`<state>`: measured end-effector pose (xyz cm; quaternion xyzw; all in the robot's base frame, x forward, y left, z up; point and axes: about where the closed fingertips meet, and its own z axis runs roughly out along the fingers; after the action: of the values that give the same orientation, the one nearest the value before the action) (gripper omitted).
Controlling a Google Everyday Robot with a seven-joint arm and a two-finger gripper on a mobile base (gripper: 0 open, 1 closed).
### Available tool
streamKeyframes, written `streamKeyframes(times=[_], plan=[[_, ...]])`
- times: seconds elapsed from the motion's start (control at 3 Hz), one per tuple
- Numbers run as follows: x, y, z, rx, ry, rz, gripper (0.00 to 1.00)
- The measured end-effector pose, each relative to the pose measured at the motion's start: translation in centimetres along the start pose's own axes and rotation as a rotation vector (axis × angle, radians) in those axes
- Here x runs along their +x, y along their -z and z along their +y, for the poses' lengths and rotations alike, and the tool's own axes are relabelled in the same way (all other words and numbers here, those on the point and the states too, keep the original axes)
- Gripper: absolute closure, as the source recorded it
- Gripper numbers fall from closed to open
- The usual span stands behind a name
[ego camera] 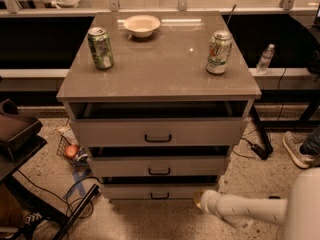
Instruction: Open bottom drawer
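Note:
The cabinet [159,74] has three pale grey-beige drawers, each standing slightly out with a dark gap above it. The bottom drawer [130,191] is the lowest and shallowest front, with a small black bar handle [160,196]. My gripper [200,200] is at the end of the white arm [245,210], which reaches in from the lower right. It is low, near the floor, just off the drawer's right front corner and to the right of the handle. Whether it touches the drawer cannot be told.
On the cabinet top stand a green can [100,48], a pale can [219,52] and a white bowl [142,25]. A water bottle [264,59] stands on the ledge behind. A person's shoe [296,149] is at the right. Cables [75,194] and a small basket [71,151] lie at the left.

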<state>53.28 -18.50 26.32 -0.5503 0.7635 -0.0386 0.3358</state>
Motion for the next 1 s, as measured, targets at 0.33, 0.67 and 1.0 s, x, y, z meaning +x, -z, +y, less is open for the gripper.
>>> streamKeyframes(times=[0.33, 0.67, 1.0], plan=[[-1.06, -3.64, -3.22, 0.027, 0.04, 0.012, 0.3], [-1.44, -3.93, -3.69, 0.033, 0.044, 0.008, 0.07], [-1.47, -3.96, -3.58, 0.031, 0.044, 0.008, 0.0]])
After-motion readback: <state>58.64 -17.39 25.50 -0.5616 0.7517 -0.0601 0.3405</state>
